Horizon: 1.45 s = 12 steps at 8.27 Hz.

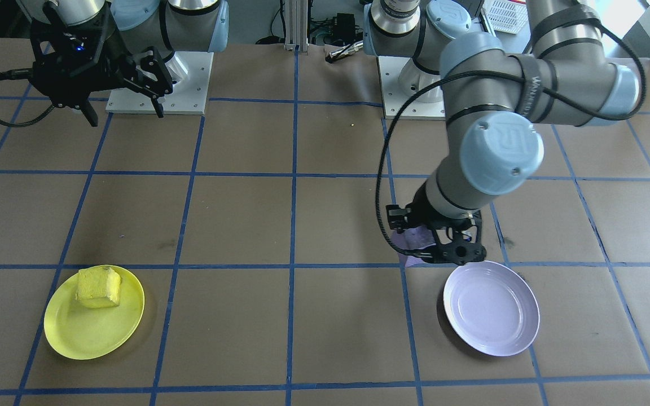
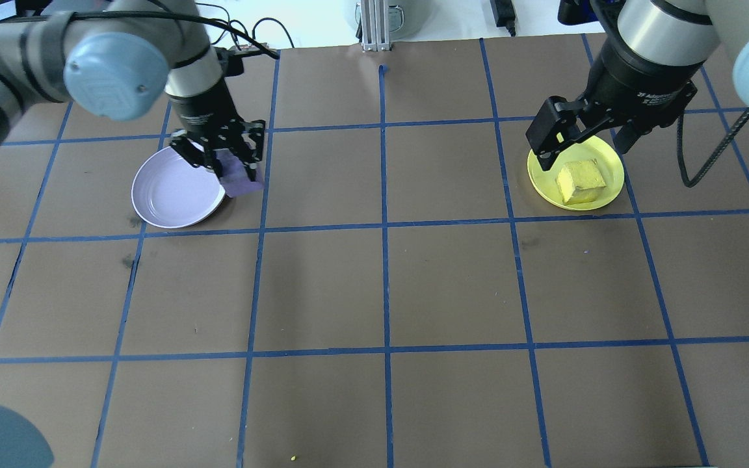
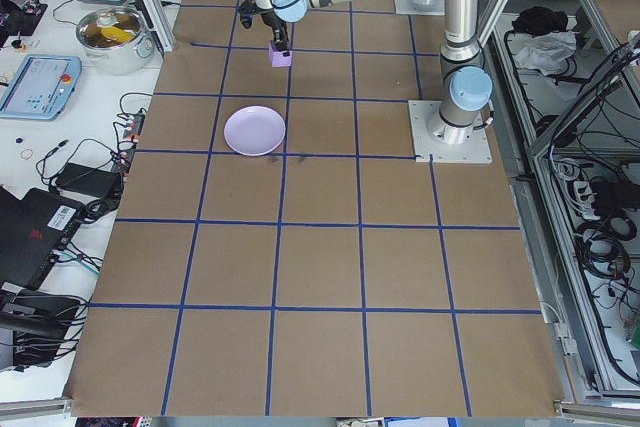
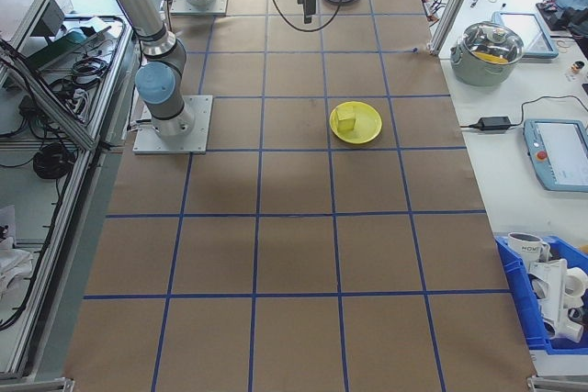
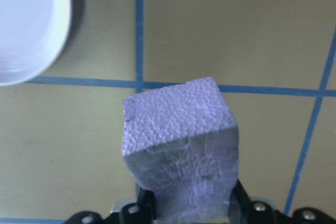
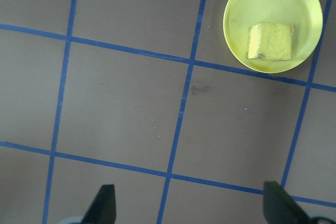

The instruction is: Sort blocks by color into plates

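- The left hand (image 2: 230,161) is gripping the purple block (image 2: 240,177) between its closed fingers; in the left wrist view the block (image 5: 181,148) is sticking out from between them.
- The left hand is holding the purple block just beside the rim of the purple plate (image 2: 173,195), over the brown counter (image 2: 374,286) rather than over the plate.
- In the front-facing view the same hand (image 1: 450,243) is sitting just at the plate's (image 1: 491,321) far edge.
- The yellow block (image 2: 580,182) is lying inside the yellow plate (image 2: 543,177), tilted on one edge.
- The right hand (image 2: 586,133) is hanging spread wide and holding nothing; in the front-facing view it (image 1: 124,101) is raised, well apart from the yellow plate (image 1: 91,332).
- In the right wrist view both fingertips (image 6: 102,205) are showing far apart at the bottom edge.
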Tool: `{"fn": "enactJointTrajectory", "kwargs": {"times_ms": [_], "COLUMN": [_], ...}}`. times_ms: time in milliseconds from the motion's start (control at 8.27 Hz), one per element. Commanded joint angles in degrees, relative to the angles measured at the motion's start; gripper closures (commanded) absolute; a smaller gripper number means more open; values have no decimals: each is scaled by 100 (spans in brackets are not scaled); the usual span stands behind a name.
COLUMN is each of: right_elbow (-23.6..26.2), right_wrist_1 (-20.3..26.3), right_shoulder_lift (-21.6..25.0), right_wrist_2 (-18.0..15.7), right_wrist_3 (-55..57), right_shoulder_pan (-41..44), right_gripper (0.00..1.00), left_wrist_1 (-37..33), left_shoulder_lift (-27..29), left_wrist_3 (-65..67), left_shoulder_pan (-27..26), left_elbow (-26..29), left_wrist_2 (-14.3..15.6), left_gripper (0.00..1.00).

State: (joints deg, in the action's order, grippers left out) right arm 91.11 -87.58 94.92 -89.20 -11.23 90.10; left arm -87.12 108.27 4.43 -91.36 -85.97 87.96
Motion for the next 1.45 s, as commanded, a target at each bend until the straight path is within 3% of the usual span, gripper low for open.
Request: {"fn": "enactJointTrajectory", "kwargs": {"times_ms": [0, 121, 242, 484, 605, 847, 1331], "right_elbow": [3, -6, -6, 3, 3, 3, 3], "right_wrist_1": [-5, -22, -5, 12, -48, -66, -66], "right_shoulder_lift": [-9, 0, 0, 0, -8, -9, -9], "right_wrist_2": [64, -539, -702, -486, -58, 17, 26], "right_wrist_3": [-2, -37, -46, -2, 7, 7, 7], "right_shoulder_pan": [-10, -2, -10, -10, -10, -10, -10], "right_gripper": [0, 0, 0, 0, 0, 0, 0], "left_wrist_1": [28, 464, 660, 969, 1021, 1539, 1305], "left_shoulder_lift": [79, 263, 517, 853, 967, 1178, 785], "left_wrist_3": [-1720, -2082, -2138, -2139, -2174, -2288, -2148], "left_shoulder_pan": [1266, 1426, 1445, 1445, 1445, 1445, 1437], "left_elbow": [116, 116, 125, 186, 195, 195, 186], "left_wrist_2": [351, 362, 370, 370, 405, 458, 476], "left_gripper": [100, 100, 100, 100, 76, 4, 0]}}
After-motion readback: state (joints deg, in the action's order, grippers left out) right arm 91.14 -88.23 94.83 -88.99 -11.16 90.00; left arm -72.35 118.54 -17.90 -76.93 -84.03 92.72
